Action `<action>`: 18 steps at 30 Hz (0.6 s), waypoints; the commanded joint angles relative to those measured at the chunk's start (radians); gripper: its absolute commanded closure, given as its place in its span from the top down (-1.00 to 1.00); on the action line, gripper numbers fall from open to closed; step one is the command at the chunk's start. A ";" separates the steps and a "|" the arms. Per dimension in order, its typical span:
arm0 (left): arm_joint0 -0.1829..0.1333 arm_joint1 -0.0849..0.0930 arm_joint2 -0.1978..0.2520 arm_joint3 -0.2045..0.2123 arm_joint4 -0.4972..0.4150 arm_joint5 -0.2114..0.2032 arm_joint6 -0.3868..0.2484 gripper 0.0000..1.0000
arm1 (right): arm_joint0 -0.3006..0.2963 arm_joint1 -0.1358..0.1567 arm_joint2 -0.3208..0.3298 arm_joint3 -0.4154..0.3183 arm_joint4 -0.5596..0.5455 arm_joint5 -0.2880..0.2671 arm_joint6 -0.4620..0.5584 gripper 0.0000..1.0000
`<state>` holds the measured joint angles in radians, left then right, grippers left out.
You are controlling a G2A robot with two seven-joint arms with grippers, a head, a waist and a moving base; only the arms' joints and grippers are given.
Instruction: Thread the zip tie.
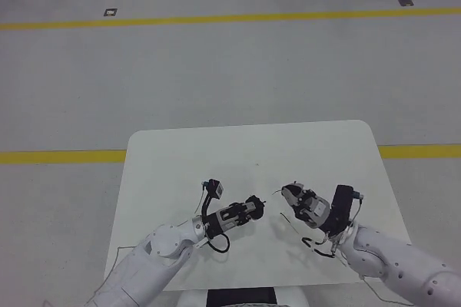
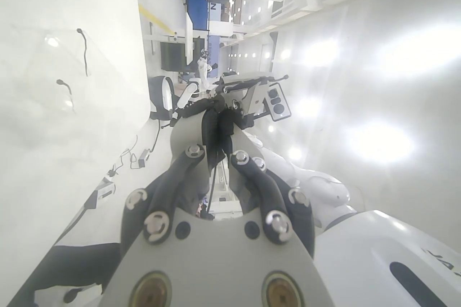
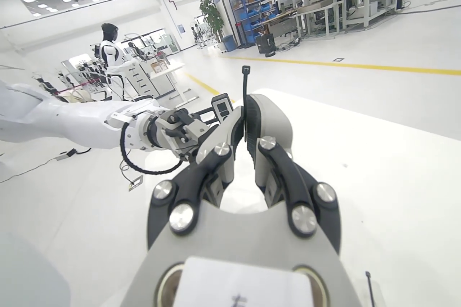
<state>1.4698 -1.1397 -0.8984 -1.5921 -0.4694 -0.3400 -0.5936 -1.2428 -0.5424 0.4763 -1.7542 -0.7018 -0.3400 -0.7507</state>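
Note:
A black zip tie (image 3: 245, 78) stands up between the fingers of my right gripper (image 3: 246, 107), which is shut on it, its square head uppermost. In the top view this gripper (image 1: 290, 190) hovers over the white table (image 1: 215, 161) right of centre. My left gripper (image 1: 258, 203) faces it from a short distance and is apart from it. In the left wrist view its pads (image 2: 217, 114) are pressed together on a thin black strip (image 2: 215, 162), which runs back toward the palm and looks like a zip tie's tail.
Two loose zip ties (image 2: 85, 53) (image 2: 67, 93) lie on the table below the right gripper. The table's far half is bare. Grey floor with yellow lines surrounds the table.

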 commanded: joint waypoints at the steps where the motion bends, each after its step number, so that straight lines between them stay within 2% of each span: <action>1: 0.000 0.000 0.000 0.000 0.000 0.000 0.000 -1.00 | 0.047 0.004 -0.061 0.021 0.002 0.000 -0.038 -1.00; 8: 0.000 0.000 0.000 0.000 0.000 0.000 0.000 -1.00 | 0.233 0.009 -0.305 0.076 -0.011 0.000 -0.181 -1.00; 12: 0.000 0.000 0.000 0.000 0.000 0.000 0.000 -1.00 | 0.237 -0.002 -0.306 0.076 -0.041 0.000 -0.221 -1.00; 18: 0.000 0.000 0.000 0.000 0.000 0.000 0.000 -1.00 | 0.237 -0.003 -0.306 0.078 -0.042 0.000 -0.224 -1.00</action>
<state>1.4698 -1.1397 -0.8984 -1.5921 -0.4694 -0.3400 -0.5936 -1.0062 -0.5454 0.1700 -1.6761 -0.7442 -0.3400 -0.9745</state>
